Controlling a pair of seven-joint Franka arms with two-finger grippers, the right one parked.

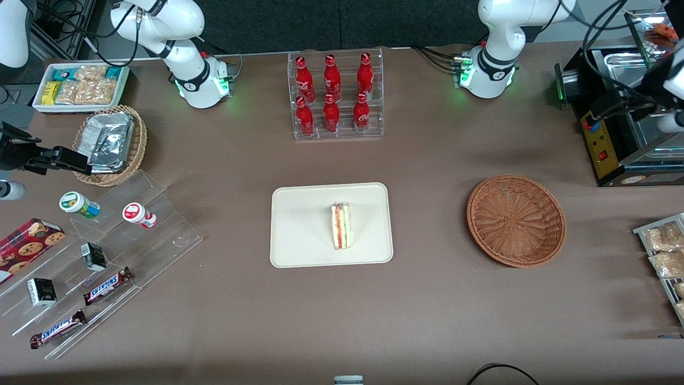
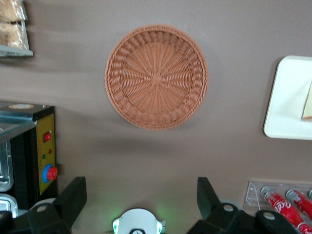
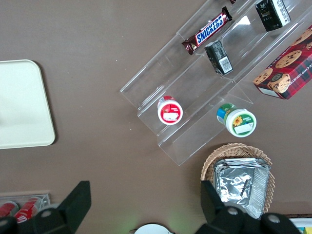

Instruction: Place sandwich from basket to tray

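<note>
While the sandwich (image 1: pixel 342 225) rests on the tray (image 1: pixel 299 235), the open tool (image 2: pixel 141 195) hangs well apart

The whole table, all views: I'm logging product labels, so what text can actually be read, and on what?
"SNICKERS": two bars on the clear stepped display.
Red bottles: white script, too small to read.
Cookie box, two cups and small black cartons: print unreadable.
Sandwich, tray, basket: no text.
Gripper, open, above the table near the basket: no text.
</note>
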